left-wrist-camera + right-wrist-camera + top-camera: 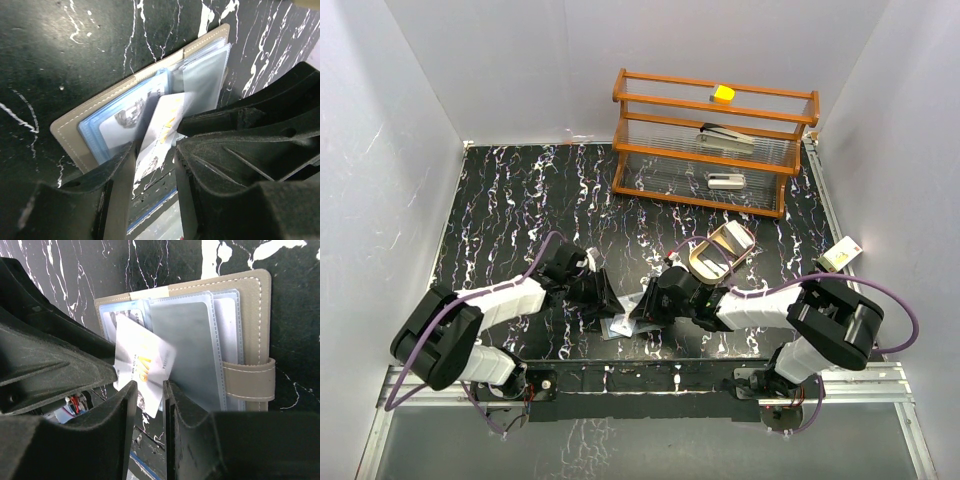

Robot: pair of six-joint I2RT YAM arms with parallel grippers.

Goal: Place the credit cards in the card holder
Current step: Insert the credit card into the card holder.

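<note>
The grey card holder (250,300) is lying open near six o'clock on the counter (520,220). A whitish card (142,357) is being pinched by the left fingers (117,190), while the right fingers (122,430) are being held at its corner, their grip impossible to tell. Because the card is being offered askew, it could be snagged on the clear sleeves (185,350), bent, or the loose holder shoved along the glossy black, white-veined counter, which is being enclosed by white walls (380,150), with a wooden rack (715,140) at one o'clock.
</note>
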